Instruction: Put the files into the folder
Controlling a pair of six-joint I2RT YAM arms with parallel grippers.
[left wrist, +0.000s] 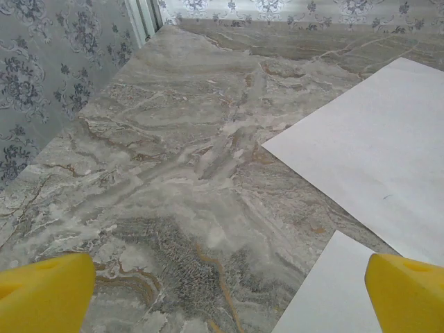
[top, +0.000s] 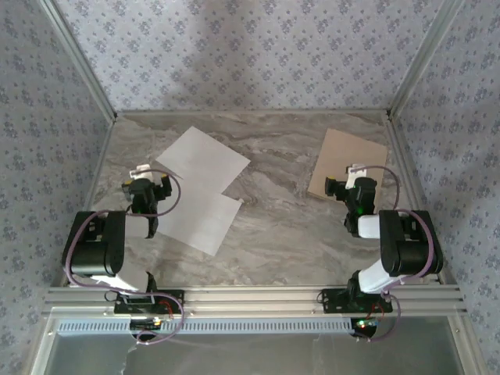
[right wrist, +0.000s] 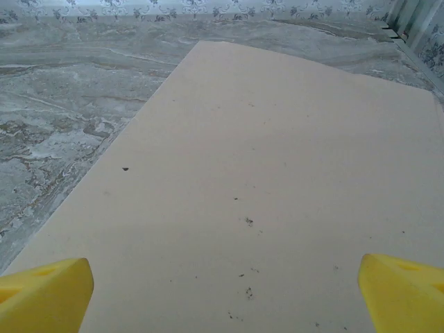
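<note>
1. Starting the task, you had both tools spread wide and empty: the left tool (top: 145, 178) by the files (top: 205, 162), the right tool (top: 351, 181) over the folder (top: 344, 150).
2. The files lay overlapping on the counter (top: 281, 215), well apart from the folder.
3. Your next move probably called for opening the folder.

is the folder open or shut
Shut: the folder lies flat on the table as one plain tan panel, no inside face showing.
</note>
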